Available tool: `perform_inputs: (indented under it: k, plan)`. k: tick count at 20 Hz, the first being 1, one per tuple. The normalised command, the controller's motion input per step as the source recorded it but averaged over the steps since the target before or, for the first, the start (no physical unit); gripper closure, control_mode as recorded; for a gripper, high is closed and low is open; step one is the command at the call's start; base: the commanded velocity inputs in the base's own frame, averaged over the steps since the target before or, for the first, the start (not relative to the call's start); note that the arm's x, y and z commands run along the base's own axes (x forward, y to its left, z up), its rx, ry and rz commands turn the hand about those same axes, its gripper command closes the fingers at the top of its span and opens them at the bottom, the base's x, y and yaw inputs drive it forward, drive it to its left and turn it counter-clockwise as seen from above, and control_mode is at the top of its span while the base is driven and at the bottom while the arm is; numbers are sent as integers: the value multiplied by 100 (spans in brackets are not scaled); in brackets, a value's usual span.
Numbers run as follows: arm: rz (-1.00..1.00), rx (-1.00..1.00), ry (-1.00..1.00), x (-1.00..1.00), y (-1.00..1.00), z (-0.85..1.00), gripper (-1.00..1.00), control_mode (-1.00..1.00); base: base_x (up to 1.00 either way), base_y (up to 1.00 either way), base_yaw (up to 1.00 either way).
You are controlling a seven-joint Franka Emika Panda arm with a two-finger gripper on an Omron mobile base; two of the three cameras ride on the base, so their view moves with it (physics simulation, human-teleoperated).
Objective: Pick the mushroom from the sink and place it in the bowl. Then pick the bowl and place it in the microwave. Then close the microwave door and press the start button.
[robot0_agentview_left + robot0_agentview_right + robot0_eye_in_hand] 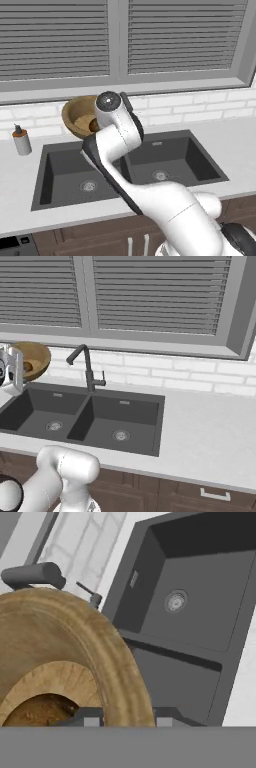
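Observation:
The wooden bowl [76, 114] hangs tilted over the back of the sink's left basin [65, 172], its opening turned toward the base cameras. In the hand view its thick rim [117, 662] runs down between my two fingertips, so my gripper [128, 718] is shut on the bowl's edge. The mushroom [37, 713], a brown lump, lies inside the bowl low down and also shows there as a dark spot [93, 124]. The dark double sink [100, 418] lies below, both basins bare. The microwave and its door are out of view.
A tall black faucet [86, 365] stands behind the divider, close to the bowl's right side. A small soap dispenser [21, 140] sits on the counter left of the sink. Brick backsplash and a window with blinds [150, 291] rise behind. Pale counter [210, 426] stretches right.

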Motion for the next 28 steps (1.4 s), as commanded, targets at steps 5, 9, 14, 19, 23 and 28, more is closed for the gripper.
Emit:
perform_inputs:
  k: [5, 9, 14, 19, 23, 28]
  plan:
    - [-23, 10, 21, -43, -98, 36, 100, -100, 0, 0, 0]
    - [-24, 3, 17, -17, -100, 17, 100, -100, 0, 0, 0]
    - [-21, 0, 1, 0, -100, 19, 100, -100, 0, 0, 0]
    - [-19, -2, 0, -6, -80, 15, 100, -100, 0, 0, 0]
    - [-9, 16, 2, -1, -70, 35, 100, -100, 0, 0, 0]
    - [0, 31, -4, -5, -26, 24, 100, -100, 0, 0, 0]
